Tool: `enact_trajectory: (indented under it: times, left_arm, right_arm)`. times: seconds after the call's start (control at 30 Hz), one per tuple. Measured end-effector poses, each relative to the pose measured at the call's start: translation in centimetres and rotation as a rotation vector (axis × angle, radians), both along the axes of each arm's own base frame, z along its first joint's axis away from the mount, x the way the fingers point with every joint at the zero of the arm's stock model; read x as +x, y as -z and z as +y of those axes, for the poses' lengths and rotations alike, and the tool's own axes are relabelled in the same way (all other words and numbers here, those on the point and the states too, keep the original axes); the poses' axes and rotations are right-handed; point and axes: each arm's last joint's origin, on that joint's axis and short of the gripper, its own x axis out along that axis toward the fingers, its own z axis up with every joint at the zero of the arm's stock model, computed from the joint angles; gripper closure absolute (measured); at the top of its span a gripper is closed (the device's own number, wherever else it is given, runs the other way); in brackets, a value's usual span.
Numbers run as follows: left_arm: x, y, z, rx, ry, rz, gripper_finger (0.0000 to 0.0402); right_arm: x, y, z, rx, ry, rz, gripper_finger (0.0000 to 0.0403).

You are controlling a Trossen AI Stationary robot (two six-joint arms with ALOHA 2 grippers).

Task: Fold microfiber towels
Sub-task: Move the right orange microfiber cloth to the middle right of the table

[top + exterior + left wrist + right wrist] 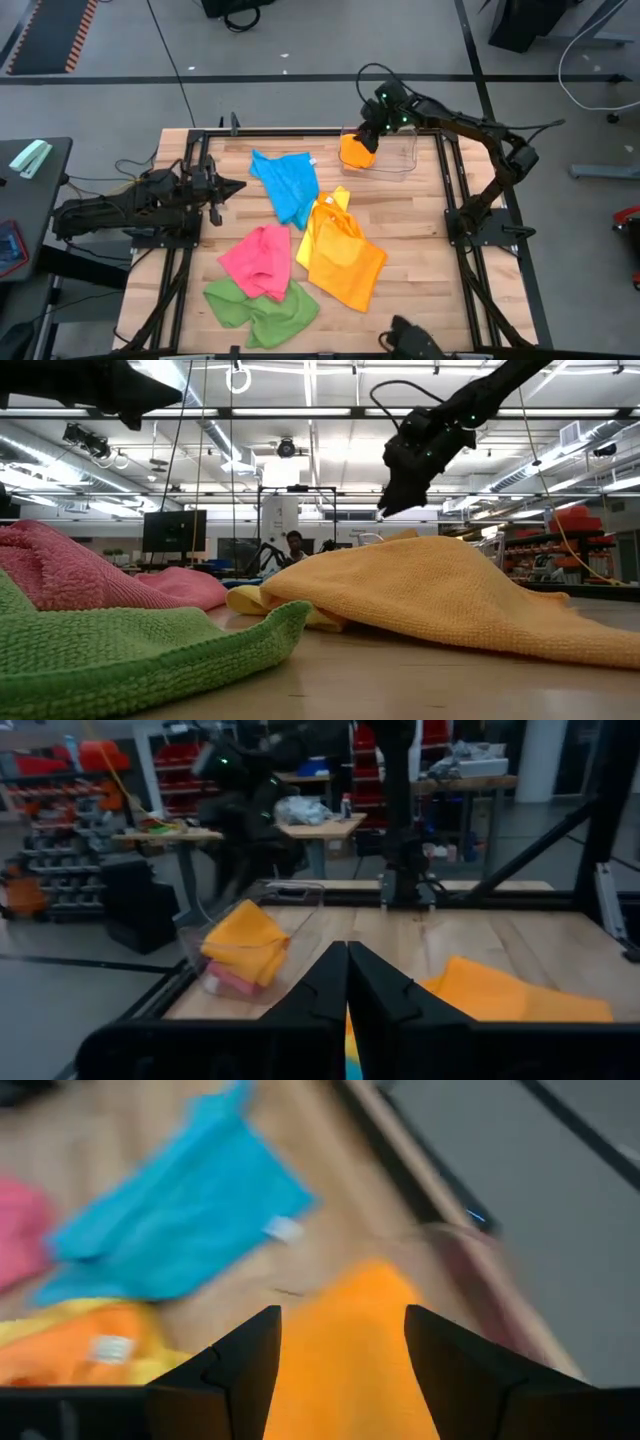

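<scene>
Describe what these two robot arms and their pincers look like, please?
Both arms are dark, nearly black, built of jointed segments with black cables looping beside them. The right arm's wrist shows small green lights above the right gripper. The left gripper tapers to a pointed tip. Each gripper has two angular, matte black fingers with flat inner faces.

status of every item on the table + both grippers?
folded orange towel: in the clear bin, atop something pink
blue towel: spread loose, unfolded
yellow towel: crumpled, under the flat orange towel
pink towel: crumpled
green towel: crumpled
left gripper: shut, empty, at the table's left edge
right gripper: open, above the bin
</scene>
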Motion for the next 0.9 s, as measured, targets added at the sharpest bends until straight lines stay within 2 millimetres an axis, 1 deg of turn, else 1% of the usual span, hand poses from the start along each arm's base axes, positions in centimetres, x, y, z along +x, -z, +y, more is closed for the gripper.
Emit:
enact_trajectory:
  times: [0.1, 0.23, 0.4, 0.53, 0.63, 0.7, 0.83, 0.9]
  left_arm:
    - [-0.8, -0.2, -0.1, 0.02, -0.016, -0.025, 0.0379]
    - [-1.5, -0.2, -0.1, 0.016, -0.016, -0.036, 0.0388]
    - [-0.9, 0.8, -0.1, -0.023, -0.016, 0.064, 0.0389]
    - [-0.1, 1.1, 0.0, -0.03, -0.017, 0.111, 0.0372]
    - [0.5, 0.9, 0.1, -0.057, -0.019, 0.085, 0.0365]
    - [0.6, 0.9, 0.2, -0.081, -0.022, 0.079, 0.0365]
    - [0.3, 0.7, 0.2, -0.136, -0.061, 0.035, 0.0383]
    - [-0.1, 0.4, 0.2, -0.117, -0.06, 0.012, 0.0393]
  right_arm:
    - [1.5, 0.6, 1.5, -0.004, -0.105, -0.07, 0.0181]
    - [3.2, 1.1, 3.8, -0.032, -0.21, -0.08, 0.0181]
    - [5.3, 1.1, 7.3, -0.064, -0.358, -0.082, 0.0181]
    - [6.6, 1.1, 9.8, -0.084, -0.459, -0.082, 0.0181]
    - [7.1, 1.2, 11.2, -0.111, -0.462, -0.054, 0.0181]
    - [7.1, 1.3, 11.8, -0.114, -0.439, -0.006, 0.0181]
    - [6.6, 1.8, 12.7, -0.089, -0.47, 0.064, 0.0181]
    - [6.6, 2.6, 13.5, -0.087, -0.495, 0.074, 0.0181]
